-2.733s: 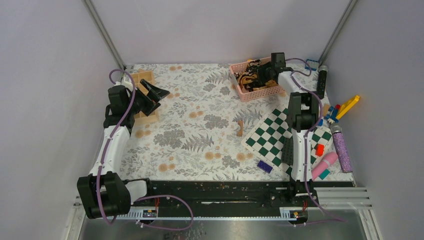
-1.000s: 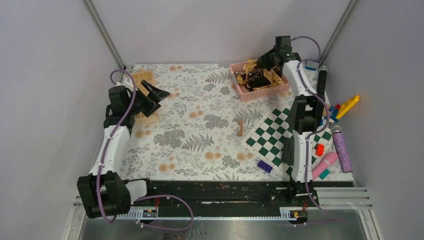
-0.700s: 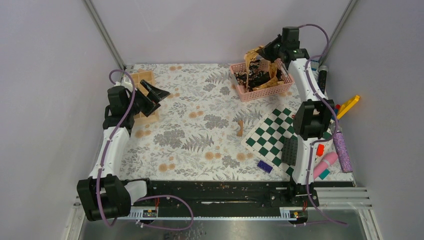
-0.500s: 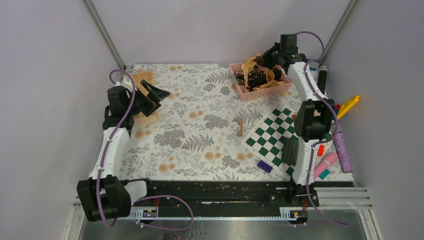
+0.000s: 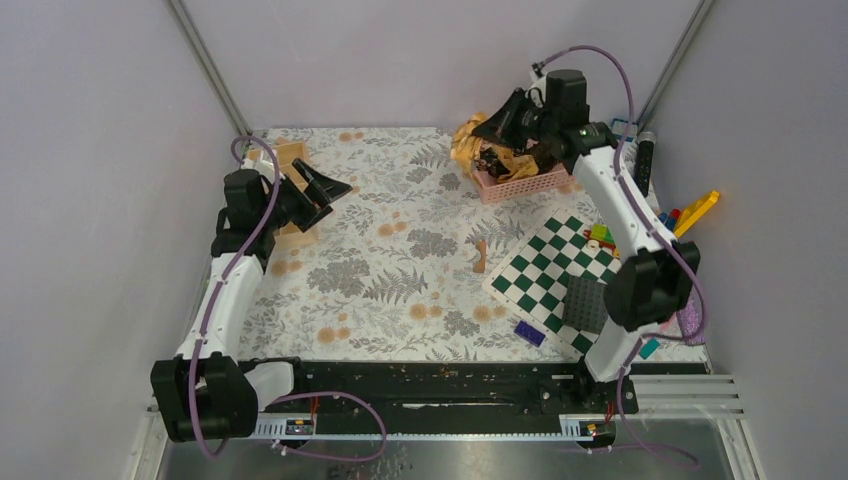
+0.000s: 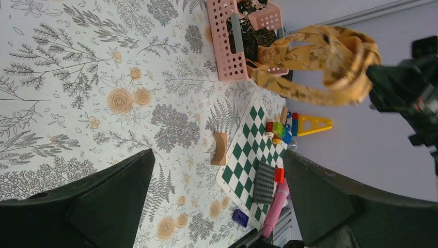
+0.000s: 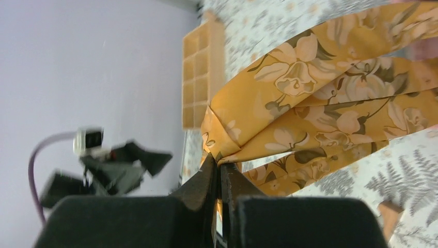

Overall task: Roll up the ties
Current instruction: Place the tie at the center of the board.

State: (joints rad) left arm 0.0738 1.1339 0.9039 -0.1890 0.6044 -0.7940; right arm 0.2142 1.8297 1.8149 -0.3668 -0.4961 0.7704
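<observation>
Top external view: the right gripper (image 5: 497, 124) pinches the golden tie (image 5: 466, 140) tight, holding it up over the pink basket (image 5: 520, 185) near the far right corner. The tie hangs in loops from the jaws, with its end down in the basket. The left gripper (image 5: 325, 188), jaws spread wide, sits near the far left corner, well apart from the tie.

Your right hand (image 5: 495, 124), down in the pink basket (image 5: 515, 184) seconds ago, has come up pinching the golden tie (image 5: 466, 138) and swung left, its loops now hanging over the basket's left rim. Your left hand (image 5: 325, 189) has edged right.
</observation>
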